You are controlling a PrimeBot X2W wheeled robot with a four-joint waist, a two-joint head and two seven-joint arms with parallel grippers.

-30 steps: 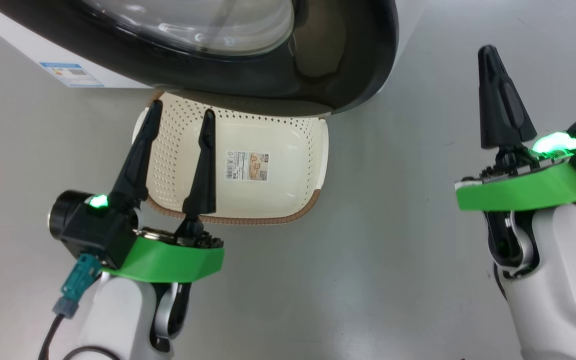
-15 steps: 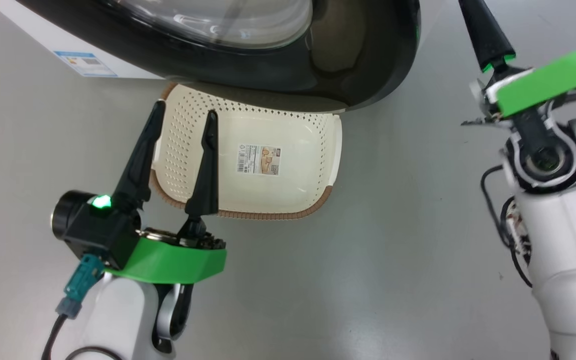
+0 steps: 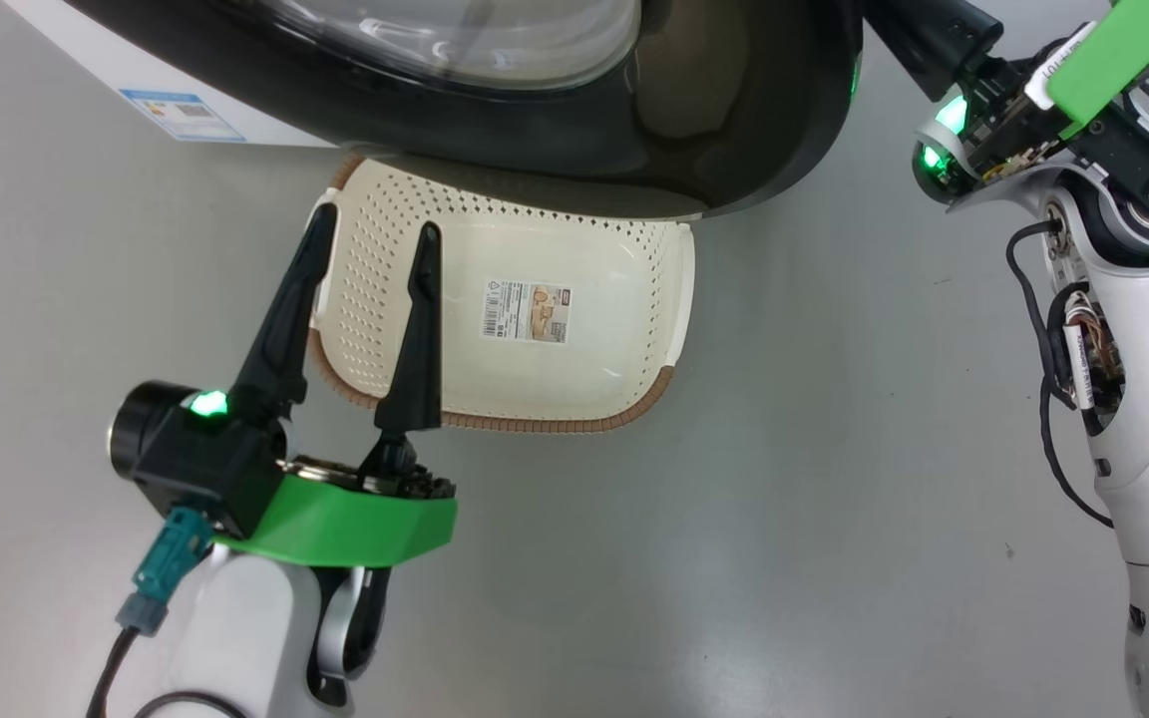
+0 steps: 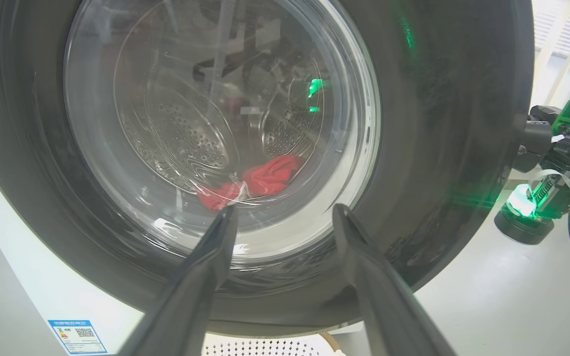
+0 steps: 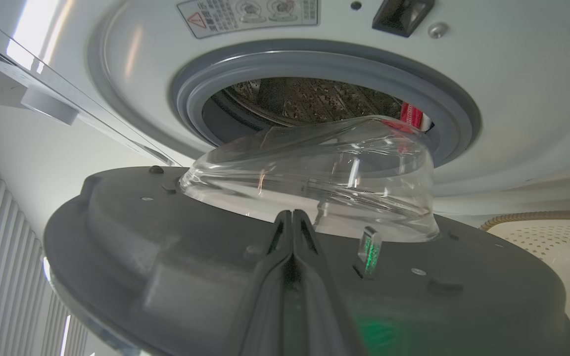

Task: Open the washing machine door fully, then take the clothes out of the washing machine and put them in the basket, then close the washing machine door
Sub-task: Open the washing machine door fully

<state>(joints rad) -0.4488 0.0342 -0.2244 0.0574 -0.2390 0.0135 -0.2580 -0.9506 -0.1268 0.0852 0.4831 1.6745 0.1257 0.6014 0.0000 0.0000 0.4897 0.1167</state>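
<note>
The washing machine door stands partly open above the cream basket on the floor. My left gripper is open and holds nothing, with its fingers over the basket's left side. In the left wrist view the gripper faces the door's glass, and the red clothes show through it inside the drum. My right gripper is shut and empty, pointing at the door's inner side just below the glass bowl. Red fabric lies at the edge of the drum opening in the white washing machine.
The washing machine's white body with its blue label fills the upper left. My right arm reaches up along the door's right edge. Grey floor spreads in front of the basket and to the right of it.
My right arm has risen and swung in toward the door's right edge, taking its fingers past the top of the head view. The left arm has stayed put. The head camera has shifted slightly.
</note>
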